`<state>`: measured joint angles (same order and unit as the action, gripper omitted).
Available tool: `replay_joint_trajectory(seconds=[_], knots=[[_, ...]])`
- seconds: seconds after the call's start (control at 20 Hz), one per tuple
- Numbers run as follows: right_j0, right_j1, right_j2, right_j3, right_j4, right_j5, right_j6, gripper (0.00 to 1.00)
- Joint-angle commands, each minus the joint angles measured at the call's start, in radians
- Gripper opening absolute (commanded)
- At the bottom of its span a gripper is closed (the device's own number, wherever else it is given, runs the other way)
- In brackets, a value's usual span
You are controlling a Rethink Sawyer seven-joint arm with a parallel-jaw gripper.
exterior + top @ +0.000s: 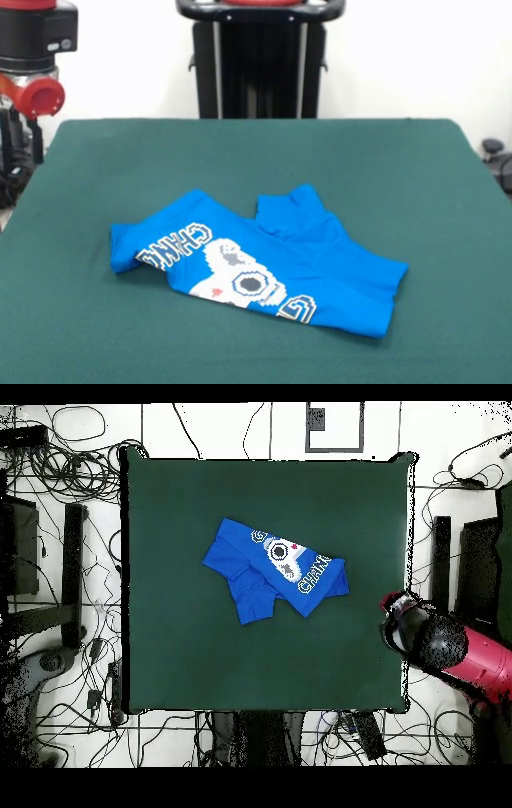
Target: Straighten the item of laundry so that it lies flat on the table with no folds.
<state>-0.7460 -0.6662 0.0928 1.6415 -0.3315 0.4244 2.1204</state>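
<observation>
The bright blue T-shirt lies crumpled on the dark green table, a little nearer the camera than the middle. It is folded over itself, with the white, black and grey pixel graphic and lettering facing up and a plain blue part bunched behind it. In the overhead view the shirt lies slantwise near the table's centre. The red and black arm is drawn back beyond the table's right edge there, far from the shirt. Its gripper end hangs over that edge.
The robot's black pedestal stands behind the table's far edge. Part of the arm shows at the top left of the front view. Cables and stands lie on the floor around the table.
</observation>
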Motion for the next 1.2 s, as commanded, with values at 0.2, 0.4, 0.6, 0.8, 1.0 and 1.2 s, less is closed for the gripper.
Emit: replay_joint_trajectory(seconds=[0.2,0.4,0.6,0.8,1.0,1.2], knots=[[0.041,0.043,0.182,0.010,-0.093,0.080,-0.192,1.00],[0.043,0.023,0.187,0.037,-0.108,0.075,-0.170,1.00],[0.042,0.012,0.189,0.050,-0.111,0.076,-0.159,1.00],[0.048,0.012,0.185,0.052,-0.108,0.074,-0.143,1.00],[0.059,0.011,0.182,0.062,-0.087,0.076,-0.108,1.00],[0.084,0.006,0.163,0.068,-0.074,0.082,-0.069,1.00]])
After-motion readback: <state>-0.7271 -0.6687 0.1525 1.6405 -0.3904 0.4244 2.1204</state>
